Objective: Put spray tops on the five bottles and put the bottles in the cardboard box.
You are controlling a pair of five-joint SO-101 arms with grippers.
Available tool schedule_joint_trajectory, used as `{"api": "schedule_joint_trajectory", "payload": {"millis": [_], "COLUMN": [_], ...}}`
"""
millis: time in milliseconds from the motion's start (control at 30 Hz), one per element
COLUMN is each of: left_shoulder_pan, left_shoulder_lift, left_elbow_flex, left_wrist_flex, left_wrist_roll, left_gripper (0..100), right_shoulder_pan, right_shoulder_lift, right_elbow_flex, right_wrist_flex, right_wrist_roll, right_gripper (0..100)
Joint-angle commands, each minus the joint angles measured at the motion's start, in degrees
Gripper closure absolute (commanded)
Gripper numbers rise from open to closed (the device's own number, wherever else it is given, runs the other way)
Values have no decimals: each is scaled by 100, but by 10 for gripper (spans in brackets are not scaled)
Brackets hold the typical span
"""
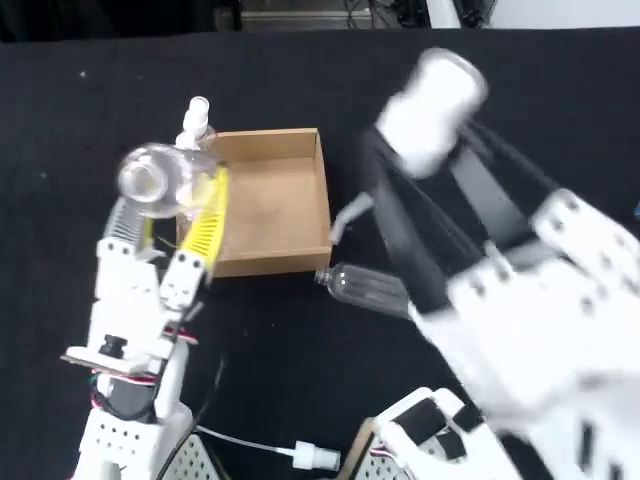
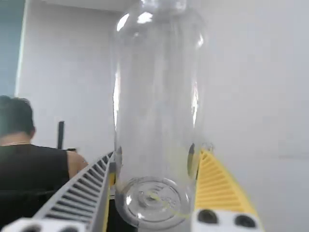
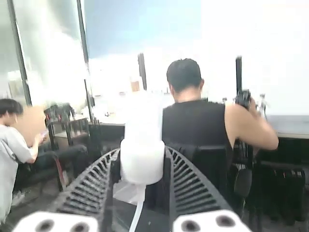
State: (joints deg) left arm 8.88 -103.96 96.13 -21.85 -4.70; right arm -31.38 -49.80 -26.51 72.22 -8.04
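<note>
We see a black cloth-covered table [image 1: 560, 90] holding an open brown cardboard box [image 1: 275, 200]. The right arm is raised high, its ribbed black right claw [image 3: 142, 154] closed on a white plastic spray top [image 1: 432, 98]. The yellow left claw [image 2: 154, 164] clamps a clear plastic bottle [image 1: 150, 175] over the box's left wall. A second clear bottle [image 1: 365, 290] lies beside the box's corner. A loose white sprayer [image 1: 315, 458] lies between the arm bases.

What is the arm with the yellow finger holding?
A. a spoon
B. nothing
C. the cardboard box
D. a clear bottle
D: the left gripper, which has one yellow finger, is shut on a clear bottle standing between its fingers.
</note>
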Motion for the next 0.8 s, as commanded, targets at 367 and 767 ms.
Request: {"api": "schedule_joint_trajectory", "payload": {"millis": [367,767], "left_shoulder_pan": [954,945], "left_shoulder_lift": [-53,-53], "left_elbow_flex": [127,127], "left_wrist_flex": [-79,-79], "left_wrist_roll": [62,62], "left_gripper": [905,905], "right_shoulder_pan": [-70,-105], "right_shoulder_lift": [-2290,-2536], "right_elbow_flex": [3064,5095], "right_wrist_flex": [-2338,-5776], "right_wrist_roll": [-35,-26], "right_gripper": [986,987]}}
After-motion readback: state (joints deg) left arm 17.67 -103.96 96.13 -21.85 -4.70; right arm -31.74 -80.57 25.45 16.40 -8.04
